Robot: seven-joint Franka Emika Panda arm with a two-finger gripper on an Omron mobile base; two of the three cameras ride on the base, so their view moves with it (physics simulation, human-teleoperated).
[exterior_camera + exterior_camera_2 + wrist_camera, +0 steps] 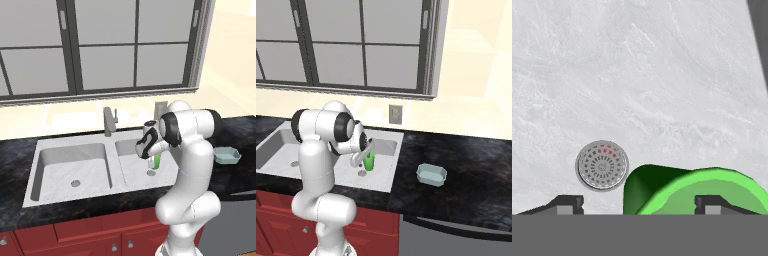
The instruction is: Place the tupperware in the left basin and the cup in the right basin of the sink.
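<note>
The arm reaches down over the sink (35, 165), and its end effector (152, 161) is low inside the right basin (131, 175). In the hand view the two fingertips (566, 204) stand wide apart. Only the left wall of the green cup (697, 192) lies between them, but the pads do not seem to press on it, so the end effector looks open and not gripping.

The cup (369, 161) stands upright in the right basin (381, 172), just beside the round drain (361, 173). In the hand view the same drain (602, 165) is just left of the cup, on the light grey marbled bottom. From the left base view only a narrow green part of the cup (157, 160) shows beside the arm.

The tupperware (226, 155) sits on the dark desk (240, 135), right of the sink and well apart from it. In the right base view the tupperware (431, 174) rests upright with its opening up, on the desk (476, 170) between the sink and the right edge.

The left basin (55, 175) has its own drain (75, 183) in the middle. The grey faucet (108, 121) stands behind the divider, under the window (100, 45)
</note>
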